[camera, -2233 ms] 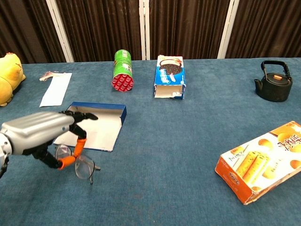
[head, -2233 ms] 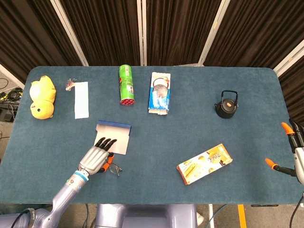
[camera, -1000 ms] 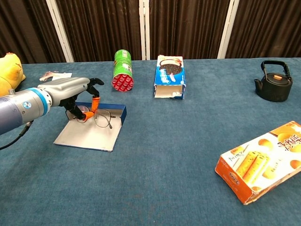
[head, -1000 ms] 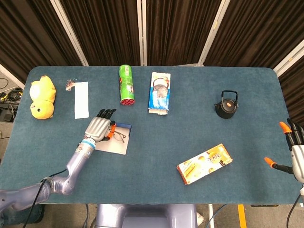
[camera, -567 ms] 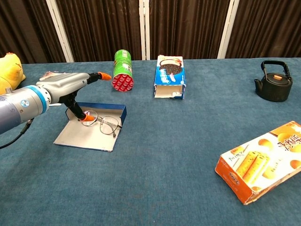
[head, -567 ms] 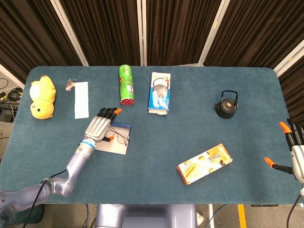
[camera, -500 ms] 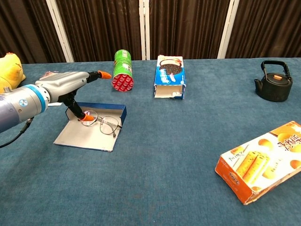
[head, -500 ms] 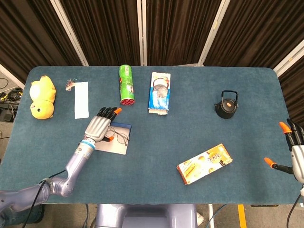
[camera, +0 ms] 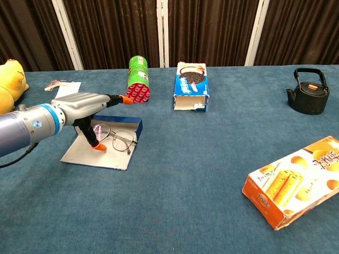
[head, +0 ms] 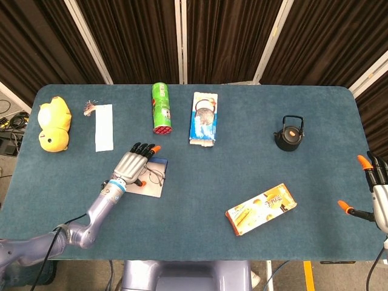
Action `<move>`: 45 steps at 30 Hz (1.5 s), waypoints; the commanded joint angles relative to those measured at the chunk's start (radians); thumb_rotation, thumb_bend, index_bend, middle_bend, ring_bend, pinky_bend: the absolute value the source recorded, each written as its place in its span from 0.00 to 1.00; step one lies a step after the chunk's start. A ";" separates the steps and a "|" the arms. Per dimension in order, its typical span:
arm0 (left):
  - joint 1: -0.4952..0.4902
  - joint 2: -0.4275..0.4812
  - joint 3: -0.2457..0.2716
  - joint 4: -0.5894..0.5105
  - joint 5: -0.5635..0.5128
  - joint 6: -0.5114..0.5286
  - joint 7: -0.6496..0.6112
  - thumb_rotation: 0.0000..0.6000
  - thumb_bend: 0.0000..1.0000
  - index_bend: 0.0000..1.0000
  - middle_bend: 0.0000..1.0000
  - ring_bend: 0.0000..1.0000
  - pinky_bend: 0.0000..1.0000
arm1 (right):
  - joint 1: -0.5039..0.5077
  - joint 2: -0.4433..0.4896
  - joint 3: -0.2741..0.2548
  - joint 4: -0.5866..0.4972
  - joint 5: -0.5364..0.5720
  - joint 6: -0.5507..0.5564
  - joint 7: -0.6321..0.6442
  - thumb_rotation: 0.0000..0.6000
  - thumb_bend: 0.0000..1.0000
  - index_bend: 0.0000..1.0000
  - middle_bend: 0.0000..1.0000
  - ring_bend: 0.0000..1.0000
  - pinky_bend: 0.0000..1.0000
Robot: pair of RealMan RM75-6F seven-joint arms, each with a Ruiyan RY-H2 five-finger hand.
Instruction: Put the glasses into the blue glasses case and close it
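Orange-tipped and spread wide, the left hand (camera: 85, 108) hovers over the open blue glasses case (camera: 108, 150), holding nothing. Wire-framed glasses (camera: 119, 138) lie inside, near its raised back wall. At the table's right edge, the right hand (head: 377, 197) hovers open. A green can (camera: 137, 78) lies beyond.

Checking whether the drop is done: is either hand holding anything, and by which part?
Nothing is held. The left hand hovers open over the glasses, which lie in the case; the right hand is open.
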 commanded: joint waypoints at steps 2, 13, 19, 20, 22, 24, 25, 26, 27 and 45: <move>-0.012 -0.015 -0.008 0.019 -0.004 0.000 0.002 1.00 0.13 0.00 0.00 0.00 0.00 | 0.001 -0.001 0.001 0.002 0.004 -0.004 0.001 1.00 0.00 0.00 0.00 0.00 0.00; -0.043 -0.032 -0.028 0.066 -0.040 -0.017 0.041 1.00 0.13 0.00 0.00 0.00 0.00 | 0.003 -0.002 0.001 0.006 0.008 -0.009 0.003 1.00 0.00 0.00 0.00 0.00 0.00; -0.059 -0.053 -0.040 0.109 -0.057 -0.024 0.045 1.00 0.14 0.00 0.00 0.00 0.00 | 0.003 -0.003 0.001 0.005 0.010 -0.009 0.000 1.00 0.00 0.00 0.00 0.00 0.00; -0.062 -0.055 -0.043 0.116 -0.063 -0.030 0.043 1.00 0.14 0.00 0.00 0.00 0.00 | 0.003 -0.003 0.001 0.006 0.011 -0.009 -0.001 1.00 0.00 0.00 0.00 0.00 0.00; -0.067 -0.058 -0.046 0.128 -0.070 -0.039 0.042 1.00 0.14 0.00 0.00 0.00 0.00 | 0.003 -0.004 0.000 0.006 0.011 -0.011 -0.001 1.00 0.00 0.00 0.00 0.00 0.00; -0.073 -0.065 -0.049 0.148 -0.076 -0.043 0.045 1.00 0.14 0.00 0.00 0.00 0.00 | 0.004 -0.005 0.000 0.007 0.010 -0.012 -0.003 1.00 0.00 0.00 0.00 0.00 0.00; -0.075 -0.068 -0.052 0.154 -0.079 -0.046 0.043 1.00 0.14 0.00 0.00 0.00 0.00 | 0.004 -0.005 0.000 0.007 0.010 -0.012 -0.004 1.00 0.00 0.00 0.00 0.00 0.00; -0.078 -0.072 -0.058 0.163 -0.085 -0.047 0.037 1.00 0.14 0.00 0.00 0.00 0.00 | 0.004 -0.005 0.000 0.007 0.011 -0.013 -0.005 1.00 0.00 0.00 0.00 0.00 0.00; -0.080 -0.075 -0.060 0.169 -0.086 -0.049 0.034 1.00 0.15 0.00 0.00 0.00 0.00 | 0.005 -0.006 0.000 0.008 0.012 -0.013 -0.005 1.00 0.00 0.00 0.00 0.00 0.00; -0.088 -0.096 -0.082 0.238 -0.095 -0.041 -0.013 1.00 0.16 0.00 0.00 0.00 0.00 | 0.007 -0.007 0.000 0.012 0.018 -0.020 -0.003 1.00 0.00 0.00 0.00 0.00 0.00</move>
